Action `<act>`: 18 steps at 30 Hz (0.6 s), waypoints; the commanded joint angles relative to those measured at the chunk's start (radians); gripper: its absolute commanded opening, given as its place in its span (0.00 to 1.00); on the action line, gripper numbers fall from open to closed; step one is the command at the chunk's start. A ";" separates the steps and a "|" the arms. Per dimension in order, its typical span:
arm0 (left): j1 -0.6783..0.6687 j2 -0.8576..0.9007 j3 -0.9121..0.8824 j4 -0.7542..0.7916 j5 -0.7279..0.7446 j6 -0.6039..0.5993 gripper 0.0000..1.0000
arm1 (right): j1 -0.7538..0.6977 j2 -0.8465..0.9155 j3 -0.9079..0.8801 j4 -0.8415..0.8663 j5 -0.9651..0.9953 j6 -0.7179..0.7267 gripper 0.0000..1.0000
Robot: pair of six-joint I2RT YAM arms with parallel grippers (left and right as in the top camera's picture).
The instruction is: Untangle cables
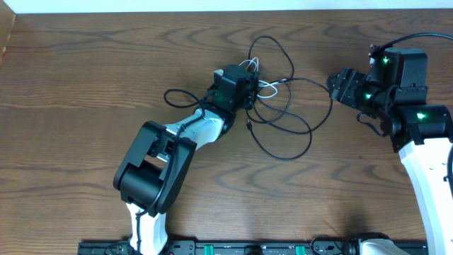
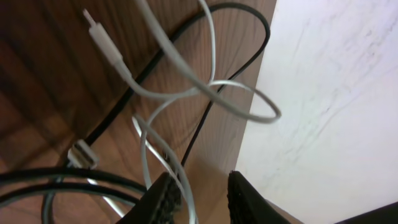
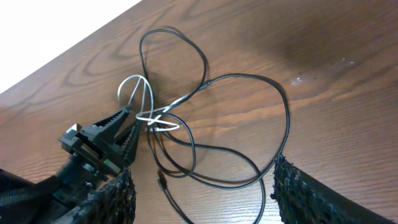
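Observation:
The white cable (image 1: pixel 269 86) and the black cable (image 1: pixel 283 158) lie looped together at the table's middle. The black one spreads in wide loops with a plug end (image 1: pixel 249 124). My left gripper (image 1: pixel 248 85) sits at the white loops. In the left wrist view its jaws (image 2: pixel 205 199) are apart, and the white cable (image 2: pixel 186 93) runs between them along the left finger, over the black cable (image 2: pixel 118 107). My right gripper (image 1: pixel 336 85) is open and empty, right of the tangle. Its view shows its jaws (image 3: pixel 205 199), the black loops (image 3: pixel 286 124), the white loop (image 3: pixel 151 99) and the left gripper (image 3: pixel 134 124).
The wooden table's far edge (image 2: pixel 249 124) runs just behind the tangle, with pale floor beyond it. A black rail with green lights (image 1: pixel 248 248) lines the front edge. The right arm's thick black cable (image 1: pixel 425 35) hangs at the far right.

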 commanded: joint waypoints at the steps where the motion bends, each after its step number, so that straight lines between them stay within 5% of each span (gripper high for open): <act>1: -0.031 -0.002 0.009 0.004 -0.084 0.010 0.30 | -0.006 -0.008 0.003 -0.007 0.007 -0.019 0.69; 5: -0.037 -0.002 0.009 0.005 -0.113 0.010 0.29 | -0.006 -0.008 0.003 -0.010 0.007 -0.019 0.69; 10: -0.039 -0.002 0.009 0.030 -0.129 0.015 0.08 | -0.006 -0.008 0.003 -0.013 0.006 -0.019 0.69; 18: -0.041 -0.002 0.009 0.192 -0.074 0.340 0.08 | -0.005 -0.008 0.003 -0.080 0.006 -0.019 0.64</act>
